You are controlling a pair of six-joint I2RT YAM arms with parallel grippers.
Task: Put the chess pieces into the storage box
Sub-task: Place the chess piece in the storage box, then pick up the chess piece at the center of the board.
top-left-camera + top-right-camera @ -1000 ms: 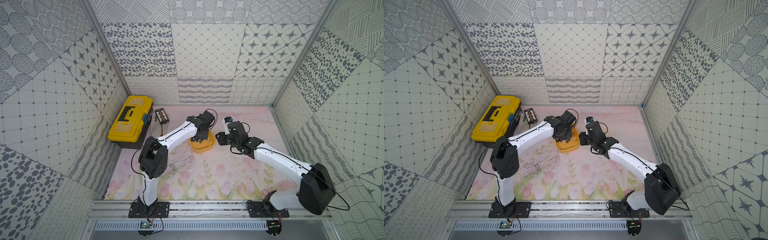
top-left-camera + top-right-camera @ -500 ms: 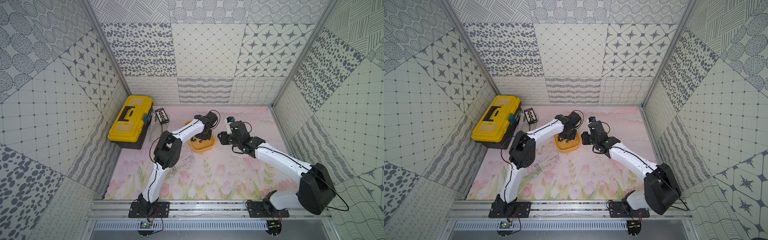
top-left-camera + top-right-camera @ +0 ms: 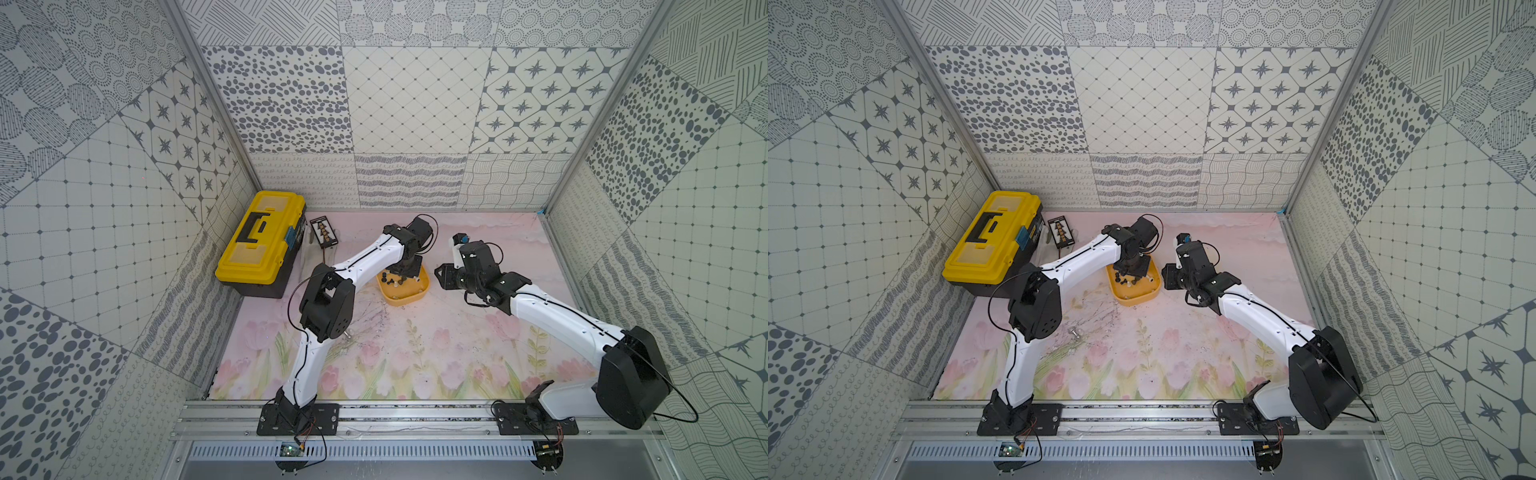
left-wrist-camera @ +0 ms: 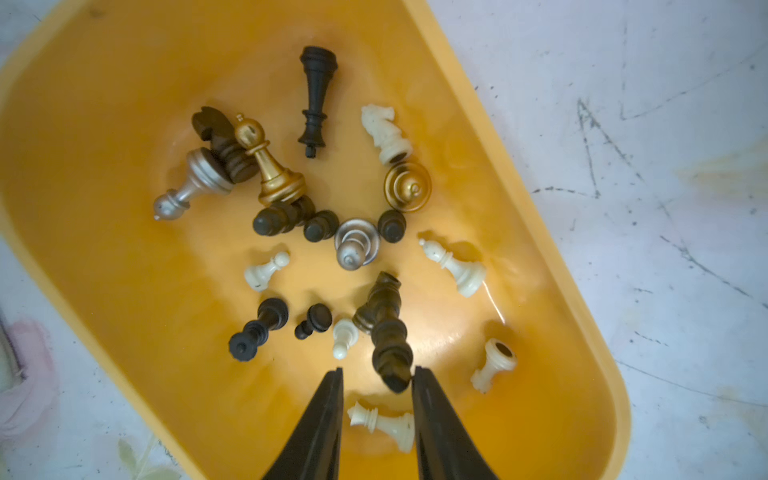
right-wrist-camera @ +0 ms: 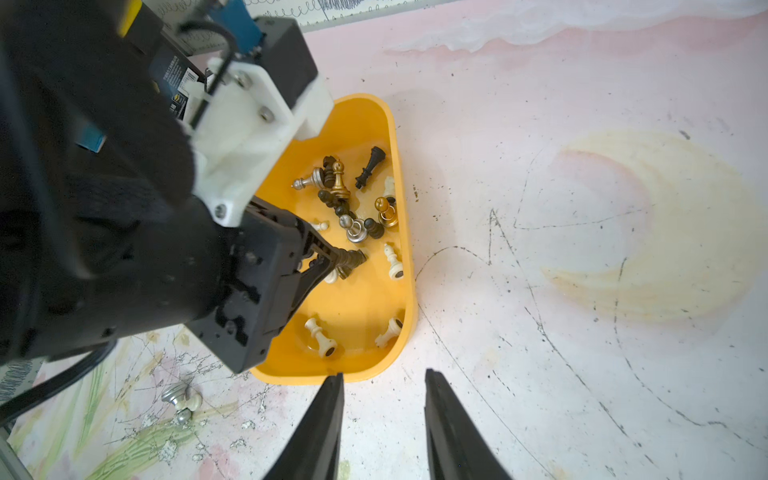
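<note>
The left gripper hangs over the tray, jaws parted. A dark piece leans on one finger only (not clamped). Most pieces lie in the tray; a silver one sits on the mat. The right gripper hovers just beside the tray, jaws apart, empty.

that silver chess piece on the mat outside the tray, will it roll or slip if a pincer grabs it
The silver piece appears to lie on its side on the mat; its round base would probably make it roll in an arc if nudged. Its glossy finish looks slippery, so pinching the narrow stem might skid.
</note>
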